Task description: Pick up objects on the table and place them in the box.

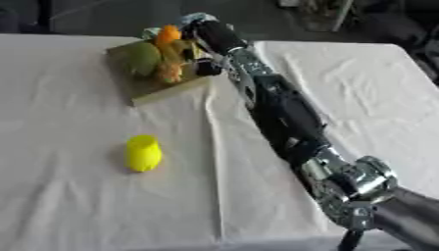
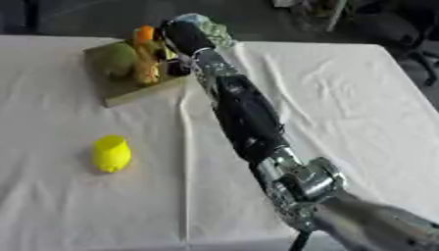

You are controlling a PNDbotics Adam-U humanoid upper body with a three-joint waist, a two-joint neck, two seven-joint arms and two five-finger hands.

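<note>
Reaching diagonally across the desk, which is covered in a creased white cloth, the robot's right arm, black with silver joints, runs from the lower right corner to the far centre. Its right hand sits at the far right edge of the shallow tan cardboard box, over the fruit pile. Fingers are too blurred and too hidden by the wrist to read; cannot tell whether the hand is released, clenched or grasping anything.

Box contents, as far as visible: a rounded green fruit at the left side, an orange piece at the far edge just beside the hand, and a yellowish-orange item in the middle; the small dark shape at the right rim, close under the wrist, is the right hand's own thumb. Items are touching one another in a heap; exact contact with the hand cannot be made out.

One bright yellow, cup-shaped plastic object lies on the cloth, near side of the box and well apart from it, left of the forearm. It is untouched by the arm.

Left hand shows in neither view.
</note>
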